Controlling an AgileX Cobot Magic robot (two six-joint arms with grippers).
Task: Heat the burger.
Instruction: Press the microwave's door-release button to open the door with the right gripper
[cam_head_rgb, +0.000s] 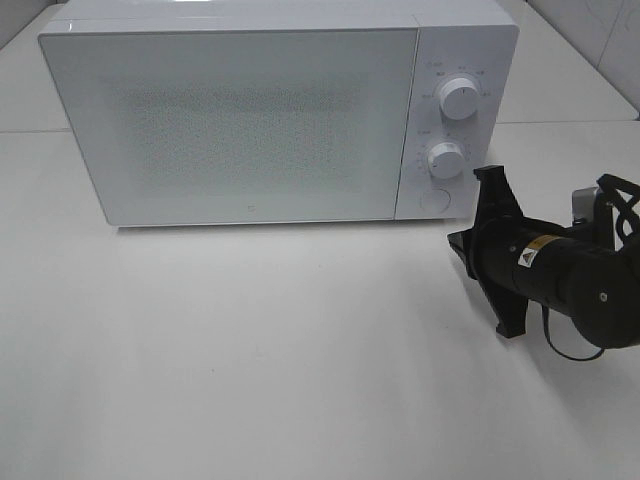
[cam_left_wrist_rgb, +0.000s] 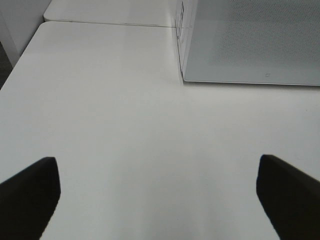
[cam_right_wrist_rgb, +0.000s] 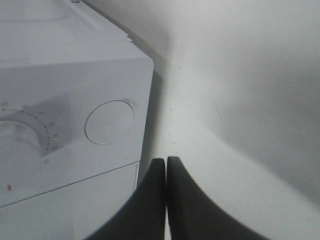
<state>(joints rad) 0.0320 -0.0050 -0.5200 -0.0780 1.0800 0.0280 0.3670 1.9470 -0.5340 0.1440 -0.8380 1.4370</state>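
Observation:
The burger is out of view in every frame. A white microwave (cam_head_rgb: 250, 110) stands at the back of the table with its frosted door shut. My right gripper (cam_head_rgb: 456, 240) is shut with nothing in it, and it points at the microwave's lower right corner. In the right wrist view the right gripper (cam_right_wrist_rgb: 166, 162) has its tips pressed together just short of the round door button (cam_right_wrist_rgb: 110, 122). My left gripper (cam_left_wrist_rgb: 160, 200) is open and empty over bare table, facing the microwave's (cam_left_wrist_rgb: 250, 40) left front corner. It does not show in the exterior high view.
Two round knobs (cam_head_rgb: 460, 98) (cam_head_rgb: 446, 158) sit above the door button (cam_head_rgb: 434, 200) on the control panel. The white table (cam_head_rgb: 250, 350) stretches in front of the microwave. A seam between table tops (cam_left_wrist_rgb: 110, 22) runs behind it. The right arm's cable (cam_head_rgb: 565, 350) loops down.

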